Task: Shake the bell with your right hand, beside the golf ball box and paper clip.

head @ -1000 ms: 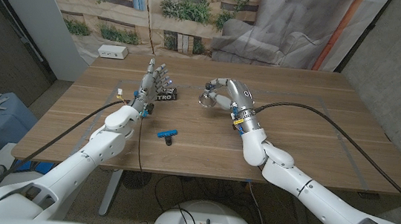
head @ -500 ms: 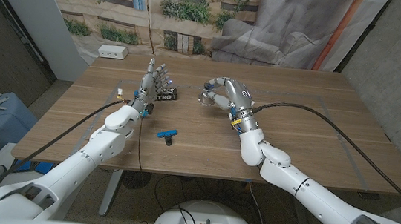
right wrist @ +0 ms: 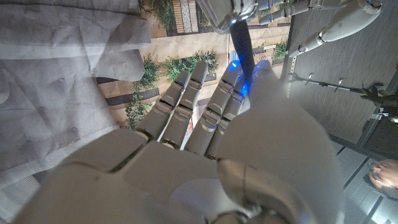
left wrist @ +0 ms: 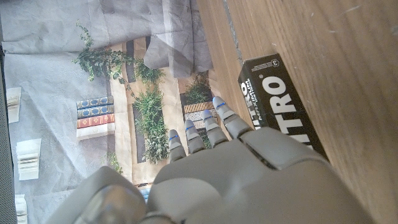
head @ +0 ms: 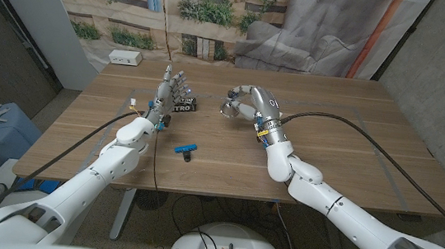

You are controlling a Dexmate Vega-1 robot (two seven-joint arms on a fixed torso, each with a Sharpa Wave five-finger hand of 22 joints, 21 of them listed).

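— Starting nearest you: what lies on the wooden table (head: 344, 146)?

— Your blue paper clip (head: 185, 148) sits closest, on bare wood between the two arms. Farther out, your left hand (head: 170, 91) stands with its fingers straight and apart, grasping nothing, just beside the black golf ball box (head: 183, 102); the left wrist view shows that box (left wrist: 283, 102) lying on the wood right past the fingertips.

— And the bell?

— You have it already. Your right hand (head: 251, 105) is curled around the bell (head: 229, 109), lifted off the table, across from the box and beyond the clip. In the right wrist view the dark handle (right wrist: 241, 45) runs up between your fingers (right wrist: 193, 87) to the shiny metal body (right wrist: 229, 12).

— How will it handle?

— Judging by its look, it is small, light and rigid, with a smooth metal cup that would slip under your fingers and go dull if you touched it. Keep your hold on the slim handle only, firm enough that it cannot twist out when you flick your wrist. The handle is thin, so a loose pinch could let it swing.

— Anything farther back?

— A white power strip (head: 125, 58) lies at the far left corner, before the printed backdrop.
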